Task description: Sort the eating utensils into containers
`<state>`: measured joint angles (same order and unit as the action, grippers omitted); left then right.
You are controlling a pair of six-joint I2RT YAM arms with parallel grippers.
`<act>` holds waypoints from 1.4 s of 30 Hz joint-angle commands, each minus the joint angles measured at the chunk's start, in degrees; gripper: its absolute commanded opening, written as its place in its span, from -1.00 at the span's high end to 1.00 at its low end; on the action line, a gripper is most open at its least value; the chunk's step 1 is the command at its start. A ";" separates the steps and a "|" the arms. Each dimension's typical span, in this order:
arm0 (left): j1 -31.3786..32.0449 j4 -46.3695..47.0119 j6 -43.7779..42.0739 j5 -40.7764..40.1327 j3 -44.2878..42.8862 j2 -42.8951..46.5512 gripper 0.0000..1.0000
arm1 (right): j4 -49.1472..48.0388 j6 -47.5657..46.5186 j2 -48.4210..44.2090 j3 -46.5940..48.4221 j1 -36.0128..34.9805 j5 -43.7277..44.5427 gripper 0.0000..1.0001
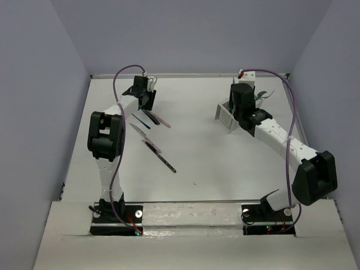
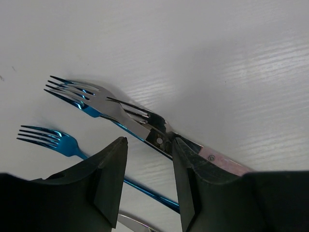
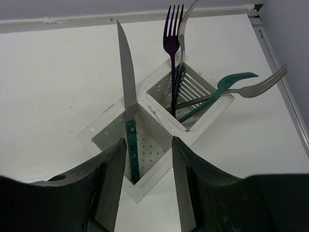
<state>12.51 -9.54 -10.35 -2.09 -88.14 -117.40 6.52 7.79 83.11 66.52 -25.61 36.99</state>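
Observation:
The containers are one white slatted caddy [image 3: 104,126] [image 1: 225,116] with two compartments. A knife [image 3: 126,72] with a teal handle stands in its near compartment. A purple fork [image 3: 171,29], a teal fork [image 3: 236,79] and a silver fork [image 3: 260,87] lean in the far one. My right gripper [image 3: 147,142] hangs open just above the near compartment, holding nothing. At the far left, my left gripper [image 2: 149,140] [image 1: 147,100] is low over forks lying on the table, jaws apart. A blue fork [image 2: 46,135] runs its handle under the gap. A pink-handled fork [image 2: 219,158] lies at the right fingertip.
Another shiny blue fork [image 2: 72,92] lies under the pink-handled one. More utensils lie in a diagonal row toward the table's middle: a silver knife [image 1: 138,130] with a pink handle [image 1: 152,145] and a dark-handled one [image 1: 167,163]. The walls stand close behind the caddy and on the right.

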 commanded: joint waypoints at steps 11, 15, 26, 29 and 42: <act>-0.21 -3.64 3.14 4.64 -2.91 -4.32 0.08 | -0.02 -0.67 2.32 -1.31 -0.50 2.29 0.03; -0.21 -4.00 3.06 5.25 -1.43 -3.71 0.11 | -0.02 -1.38 2.93 -1.22 -0.50 2.56 0.03; -1.00 -3.03 2.00 4.02 -1.07 -5.11 0.11 | 0.07 -1.99 3.29 -1.66 -0.50 2.38 0.03; -1.09 -2.59 2.26 4.64 0.24 -4.42 0.12 | -0.02 -1.99 3.02 -2.01 -0.50 2.56 0.03; -1.35 2.42 -0.55 3.41 11.84 3.93 0.11 | 0.07 -2.96 5.13 -1.13 -1.55 2.64 0.02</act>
<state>11.62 -5.34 -9.63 1.43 -79.50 -116.36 7.35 5.69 88.66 64.73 -26.02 38.54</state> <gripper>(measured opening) 0.441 0.489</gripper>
